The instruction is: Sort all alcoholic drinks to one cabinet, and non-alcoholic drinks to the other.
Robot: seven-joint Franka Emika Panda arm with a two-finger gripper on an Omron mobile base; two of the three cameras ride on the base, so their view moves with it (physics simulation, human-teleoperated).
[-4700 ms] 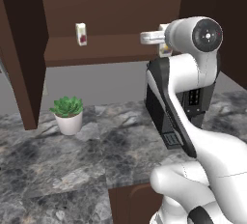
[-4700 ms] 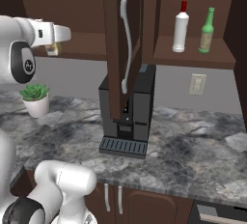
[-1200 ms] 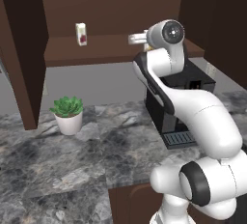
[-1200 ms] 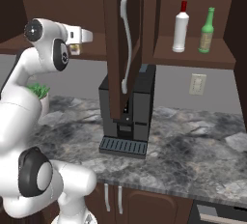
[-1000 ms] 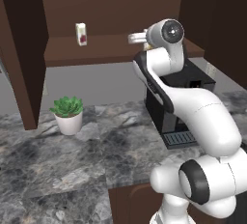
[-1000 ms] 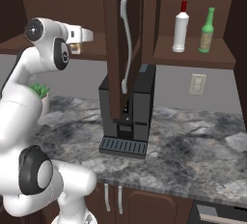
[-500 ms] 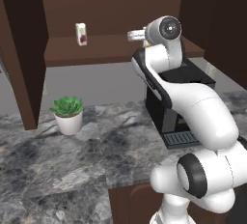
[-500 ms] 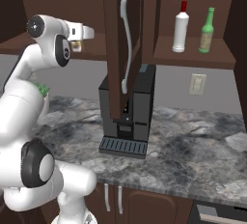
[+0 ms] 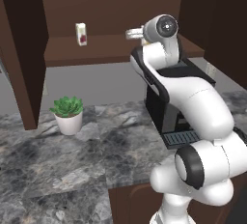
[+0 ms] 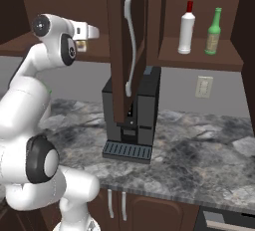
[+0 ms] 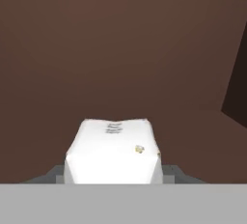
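Reaching into the wide wall cabinet [image 9: 116, 49], the gripper [image 11: 112, 175] holds the cream carton [image 11: 113, 151] at the level of the cabinet's long shelf; in the hand view the carton sits squarely between the two finger tips, jaws pinching it from both sides, with the cabinet's brown back wall beyond it. From the left base view the gripper [image 9: 132, 34] is over the right half of the shelf, and the white carton with the red mark [image 9: 81, 34] stands upright on the same shelf, well apart toward the cabinet's left end. Whether the held carton touches the shelf board cannot be told. To the right of the wide cabinet, the narrower cabinet [image 10: 199, 56] stands open, the wide one's tall right door [image 10: 122, 46] with the long silver handle [image 10: 130, 46] swung outward. Inside it, the green bottle [image 10: 213, 32] stands upright just beside a white bottle with a red cap [image 10: 186, 28]. Below the wide cabinet, a potted plant [image 9: 67, 115] sits on the marble counter [image 9: 72, 155], and a black coffee machine [image 10: 134, 110] stands under the open door.
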